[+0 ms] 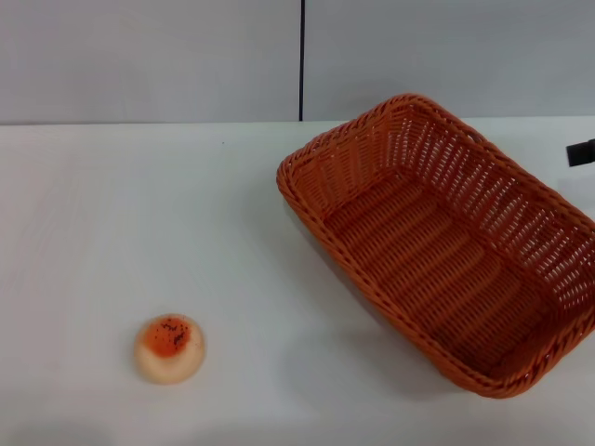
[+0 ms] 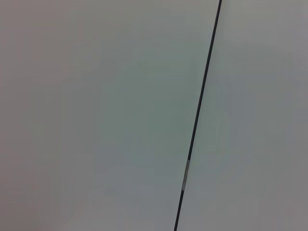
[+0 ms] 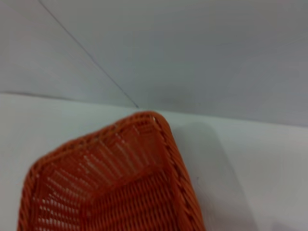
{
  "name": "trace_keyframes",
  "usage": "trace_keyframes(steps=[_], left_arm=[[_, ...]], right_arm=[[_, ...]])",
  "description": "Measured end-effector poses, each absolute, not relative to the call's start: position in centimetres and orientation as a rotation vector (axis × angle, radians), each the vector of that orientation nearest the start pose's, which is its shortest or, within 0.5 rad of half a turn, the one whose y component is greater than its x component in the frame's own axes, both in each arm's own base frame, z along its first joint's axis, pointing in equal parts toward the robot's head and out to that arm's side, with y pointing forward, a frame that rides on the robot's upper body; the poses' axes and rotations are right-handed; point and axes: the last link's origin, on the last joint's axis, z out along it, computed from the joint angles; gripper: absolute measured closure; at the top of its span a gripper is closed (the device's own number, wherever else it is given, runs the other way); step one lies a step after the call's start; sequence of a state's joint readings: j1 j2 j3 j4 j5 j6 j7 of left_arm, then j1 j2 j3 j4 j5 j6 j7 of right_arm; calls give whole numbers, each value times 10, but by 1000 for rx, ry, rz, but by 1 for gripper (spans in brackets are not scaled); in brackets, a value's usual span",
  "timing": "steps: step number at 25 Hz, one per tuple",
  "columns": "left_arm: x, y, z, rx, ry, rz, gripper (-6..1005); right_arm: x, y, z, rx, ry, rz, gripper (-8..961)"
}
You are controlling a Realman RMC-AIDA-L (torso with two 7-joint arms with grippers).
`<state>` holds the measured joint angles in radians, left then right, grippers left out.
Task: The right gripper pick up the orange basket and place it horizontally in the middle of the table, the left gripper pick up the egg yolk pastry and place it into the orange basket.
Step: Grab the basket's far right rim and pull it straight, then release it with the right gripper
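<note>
Two things wait, neither one gripped

Two task things sit well apart on the white tabletop [image 1: 112, 232]. The orange basket [image 1: 446, 251] lies on the right side, angled diagonally, one short end toward the far middle and the other toward the near right edge; it is empty. The egg yolk pastry [image 1: 168, 348] rests near the front left, dome up, clear of everything.

A small dark piece at the far right edge of the head view, just beyond the basket's far long rim, is probably part of the right gripper [image 1: 582, 152]; whether its fingers are spread or closed I cannot tell, and it holds nothing visible. The right wrist view looks down on one corner of the basket. The left gripper is out of sight; its wrist camera faces only a plain grey wall with a dark seam.

The step in hand appears to be the basket pickup. It would go best with the fingers straddling the braided rim mid-way along a long side, since the flared wall may tip if lifted from a corner. A turn is then needed to lay it horizontally at the middle.
</note>
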<state>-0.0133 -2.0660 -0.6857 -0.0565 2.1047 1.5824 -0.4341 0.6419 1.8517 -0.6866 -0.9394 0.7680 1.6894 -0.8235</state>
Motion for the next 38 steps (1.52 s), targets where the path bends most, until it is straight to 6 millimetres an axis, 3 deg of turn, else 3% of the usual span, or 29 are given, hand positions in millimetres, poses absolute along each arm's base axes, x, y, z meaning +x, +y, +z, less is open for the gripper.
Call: trace_keyframes(steps=[8, 19, 32, 34, 38], left_arm=[[-409, 144, 35, -1269, -695, -781, 195], [-409, 136, 41, -1254, -668, -787, 199], [-411, 131, 42, -1258, -670, -769, 204], [-411, 130, 42, -1257, -670, -769, 204], [-411, 130, 42, -1255, -670, -770, 206]], right_arm=[[260, 388, 97, -2453, 1446, 69, 230], [273, 388, 42, -2430, 1461, -3, 240], [269, 389, 34, -2446, 1423, 12, 251], [268, 389, 34, -2445, 1418, 14, 480], [266, 391, 35, -2449, 1401, 17, 670]])
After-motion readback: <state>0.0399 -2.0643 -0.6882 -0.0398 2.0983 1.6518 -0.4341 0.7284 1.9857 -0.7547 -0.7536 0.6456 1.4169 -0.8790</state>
